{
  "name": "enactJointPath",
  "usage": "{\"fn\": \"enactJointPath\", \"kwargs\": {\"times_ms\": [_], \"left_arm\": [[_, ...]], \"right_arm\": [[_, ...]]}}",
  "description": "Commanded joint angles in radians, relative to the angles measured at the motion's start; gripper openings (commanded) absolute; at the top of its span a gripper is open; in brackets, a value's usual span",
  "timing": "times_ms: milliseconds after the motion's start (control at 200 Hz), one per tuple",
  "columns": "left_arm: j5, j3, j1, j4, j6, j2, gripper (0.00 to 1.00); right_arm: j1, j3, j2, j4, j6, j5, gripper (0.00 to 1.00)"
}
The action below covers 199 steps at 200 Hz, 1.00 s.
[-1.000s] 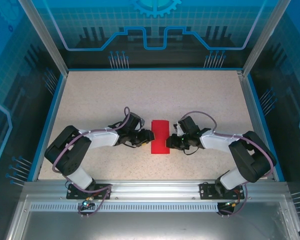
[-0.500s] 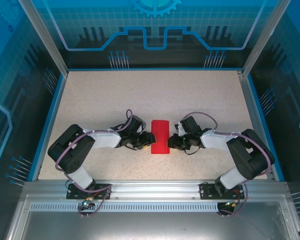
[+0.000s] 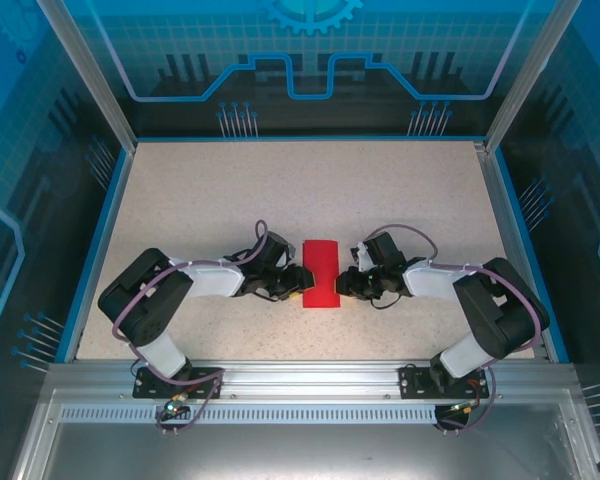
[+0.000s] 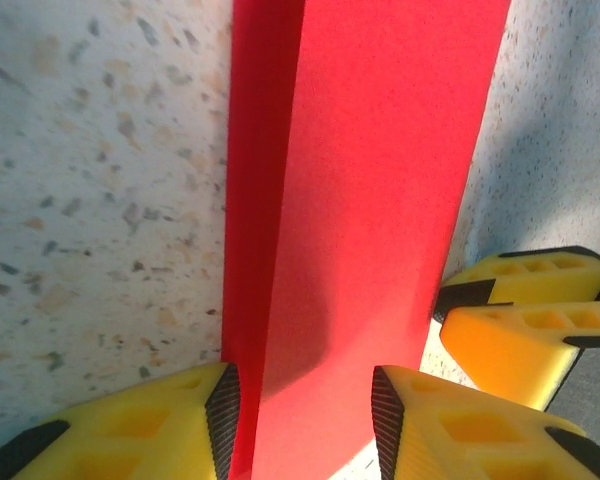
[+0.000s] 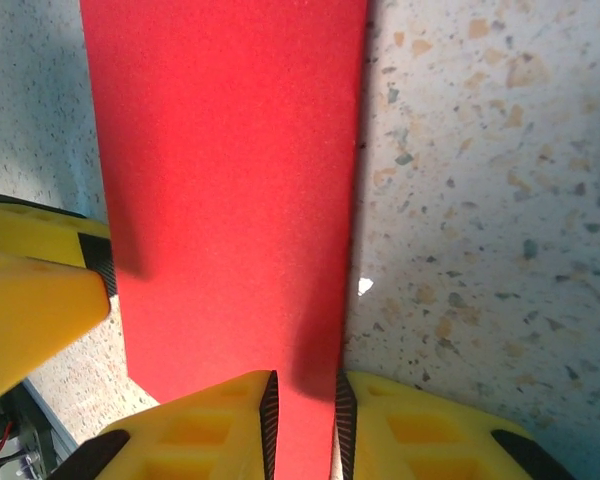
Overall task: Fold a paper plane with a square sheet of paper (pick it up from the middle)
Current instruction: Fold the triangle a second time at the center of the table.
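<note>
Between the two arms, on the near half of the table (image 3: 210, 190), the red sheet of paper (image 3: 321, 272) is laid as a long doubled strip. Its right edge lies between the partly closed fingers of the right gripper (image 5: 303, 385). The left gripper (image 4: 302, 385) is set astride the opposite edge, fingers half spread with paper filling the gap; whether it is squeezed cannot be told. An early lengthwise fold is judged in hand. Next, the crease must be pressed flat from near end to far end, without the strip being dragged.
</note>
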Motion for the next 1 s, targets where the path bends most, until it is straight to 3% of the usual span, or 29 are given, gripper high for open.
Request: {"fn": "enactJointPath", "kwargs": {"times_ms": [0, 635, 845, 990], "left_arm": [[0.043, 0.005, -0.019, -0.006, -0.012, 0.019, 0.43], [0.054, 0.017, -0.017, 0.088, -0.051, 0.013, 0.4], [0.043, 0.033, -0.017, 0.082, -0.059, 0.032, 0.33], [0.048, 0.04, -0.016, 0.093, -0.064, 0.044, 0.22]], "right_arm": [[-0.014, -0.017, 0.016, 0.021, -0.012, -0.035, 0.25], [-0.029, -0.024, 0.012, 0.041, -0.006, -0.063, 0.24], [-0.051, -0.045, -0.048, 0.017, -0.03, -0.037, 0.29], [-0.062, -0.037, -0.033, 0.036, -0.044, -0.117, 0.27]]}}
